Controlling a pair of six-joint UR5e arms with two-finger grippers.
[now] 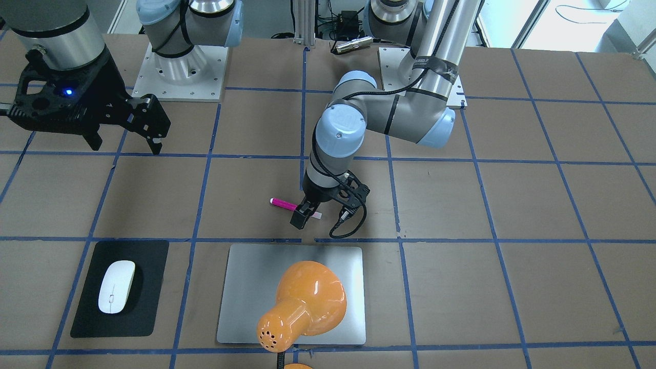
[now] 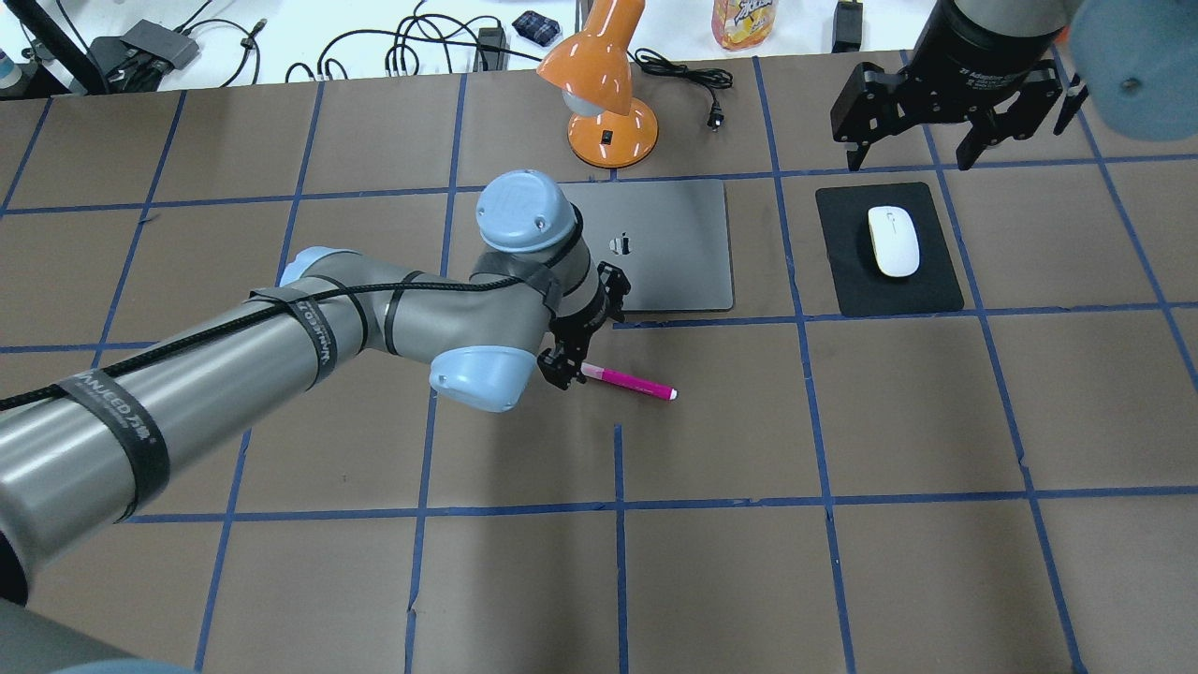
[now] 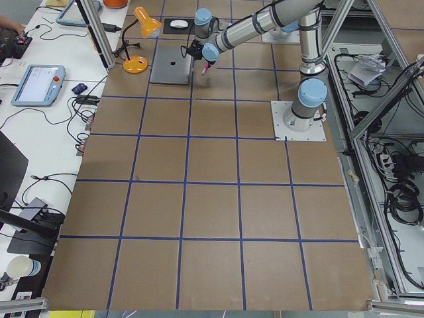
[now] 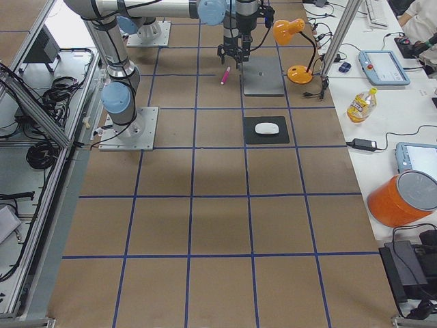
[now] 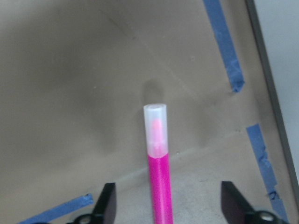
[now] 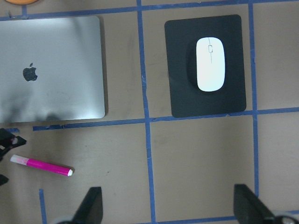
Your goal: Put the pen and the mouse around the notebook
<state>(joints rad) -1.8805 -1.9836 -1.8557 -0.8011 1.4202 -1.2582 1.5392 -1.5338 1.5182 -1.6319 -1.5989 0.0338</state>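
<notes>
In the overhead view the left hand [image 2: 564,365] sits at centre frame. Its fingers are spread wide on either side of the pale end of the pen [image 2: 632,382], which lies flat on the counter [image 2: 842,562] just below the lower edge of the notebook [image 2: 674,253], apart from it. The mouse [image 2: 893,241] rests on a black mat [image 2: 847,281] to the right of the notebook, and the right hand [image 2: 910,161] hangs released in the upper right, over the mat's top edge.
</notes>
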